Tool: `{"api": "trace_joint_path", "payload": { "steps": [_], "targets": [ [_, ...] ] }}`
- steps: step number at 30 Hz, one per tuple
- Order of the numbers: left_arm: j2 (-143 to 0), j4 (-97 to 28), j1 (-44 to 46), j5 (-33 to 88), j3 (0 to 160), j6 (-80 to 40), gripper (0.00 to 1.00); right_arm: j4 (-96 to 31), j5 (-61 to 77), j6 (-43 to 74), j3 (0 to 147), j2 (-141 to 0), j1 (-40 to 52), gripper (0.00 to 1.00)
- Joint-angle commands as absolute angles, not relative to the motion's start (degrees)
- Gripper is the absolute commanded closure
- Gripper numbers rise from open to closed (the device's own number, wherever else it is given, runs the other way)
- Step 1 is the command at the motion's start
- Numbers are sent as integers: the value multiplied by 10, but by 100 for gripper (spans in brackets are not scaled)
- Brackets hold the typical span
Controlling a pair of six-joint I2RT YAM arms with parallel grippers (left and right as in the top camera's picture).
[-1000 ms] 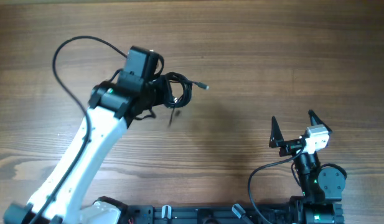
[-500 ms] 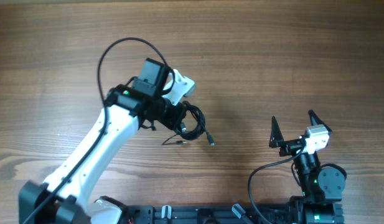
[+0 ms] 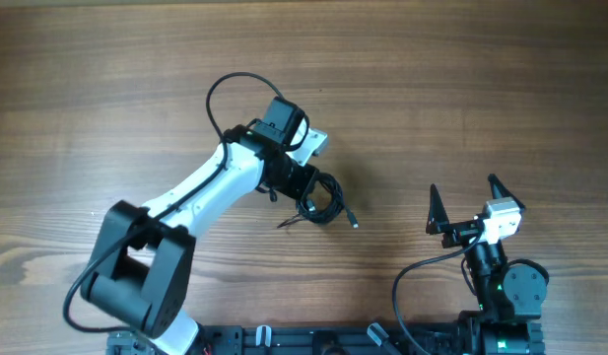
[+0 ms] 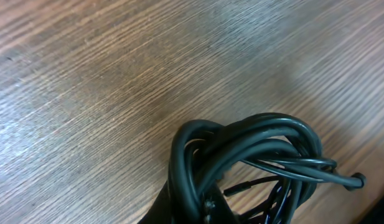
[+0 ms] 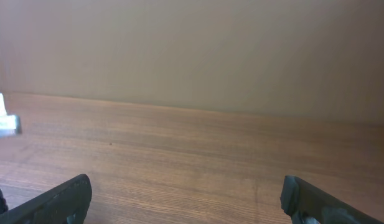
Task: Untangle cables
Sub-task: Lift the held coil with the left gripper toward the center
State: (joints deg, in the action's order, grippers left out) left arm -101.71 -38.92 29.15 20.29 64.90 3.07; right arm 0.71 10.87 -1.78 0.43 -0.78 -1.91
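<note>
Overhead looks straight down on the table [image 3: 451, 69]; left wrist close over the cables [image 4: 241, 134]; right wrist low, level.

readable text: none | labels, brands: none | numbers, signs: none | views checked: 3

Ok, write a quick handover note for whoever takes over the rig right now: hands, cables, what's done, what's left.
Left hand: shut on the cables, near the middle of the table.
Right hand: open, empty, off to the right, well apart from the cables.
Cables: one tangled coil, no strand separated.
Done: bundle grasped.
Left: probably bring the right hand in, pull strands free one at a time, lay them apart.
</note>
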Motion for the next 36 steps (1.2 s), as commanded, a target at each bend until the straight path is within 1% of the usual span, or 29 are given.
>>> {"api": "trace_joint_path", "payload": {
  "steps": [1,4,6,10,28,32,36],
  "targets": [
    [-1037,-359,295,212,646,-45,96,8,103,-14,3,-3,-17,0],
    [-1051,-327,295,194,646,-152,96,8,103,-14,3,-3,-17,0],
    [-1056,-322,295,164,646,-187,96,8,103,-14,3,-3,-17,0],
    [-1057,-301,295,167,647,-185,96,8,103,-15,3,-3,-17,0],
    [-1056,-290,293,166,648,-182,96,8,103,-14,3,-3,-17,0],
    [-1033,-300,287,166,662,-139,96,8,103,-15,3,-3,-17,0],
    [-992,-308,274,166,668,-139,96,8,103,-15,3,-3,-17,1]
  ]
}}
